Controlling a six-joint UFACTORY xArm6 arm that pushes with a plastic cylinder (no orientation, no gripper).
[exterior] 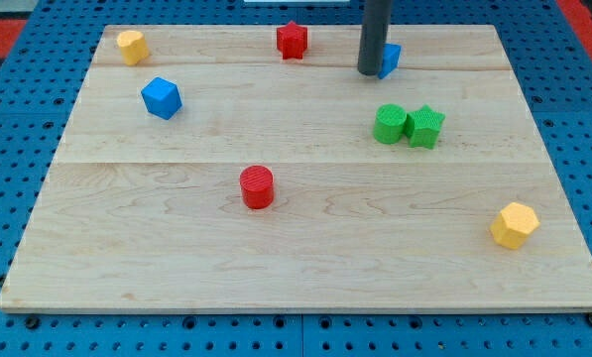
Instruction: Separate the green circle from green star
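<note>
Green circle (391,124) touching green star (425,127), right of centre. Tip (369,72) above, beside blue block (390,60). No jaws fitted. Best entry: seam, pushing circle leftward.

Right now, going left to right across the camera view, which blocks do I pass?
yellow block → blue cube → red cylinder → red star → blue block → green circle → green star → yellow hexagon.

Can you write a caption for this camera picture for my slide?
My tip rests beside a blue block, above the touching green circle and green star.
</note>
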